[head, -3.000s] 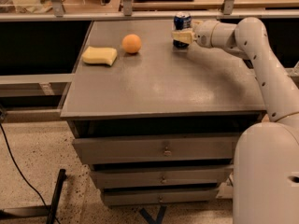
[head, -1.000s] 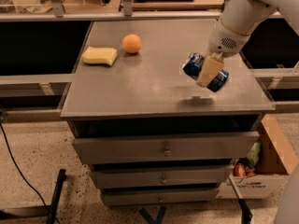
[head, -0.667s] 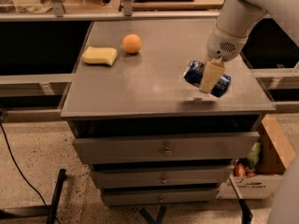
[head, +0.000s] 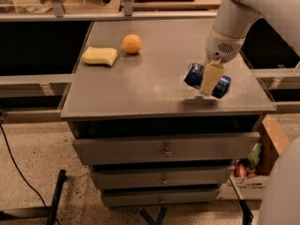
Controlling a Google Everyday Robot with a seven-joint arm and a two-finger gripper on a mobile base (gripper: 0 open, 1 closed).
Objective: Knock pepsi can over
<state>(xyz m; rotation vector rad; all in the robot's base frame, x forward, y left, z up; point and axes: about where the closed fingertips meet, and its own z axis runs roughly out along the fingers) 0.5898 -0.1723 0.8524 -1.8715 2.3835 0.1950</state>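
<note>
The pepsi can (head: 193, 75) is dark blue and lies tipped nearly on its side, lengthwise left to right, just above the front right part of the grey table top (head: 150, 78); its shadow falls on the table right below. My gripper (head: 207, 85) reaches down from the white arm at the upper right and is opening around the can, with one cream finger (head: 211, 77) across the can's middle. The other finger is hidden behind the can.
An orange ball (head: 132, 44) and a yellow sponge (head: 100, 56) lie at the back left of the table. Drawers (head: 164, 149) are below the top. A cardboard box (head: 262, 158) with items sits on the floor at the right.
The gripper carried the can from the table's back right to the front right. Over the last second the can has tipped further towards horizontal and sunk closer to the table.
</note>
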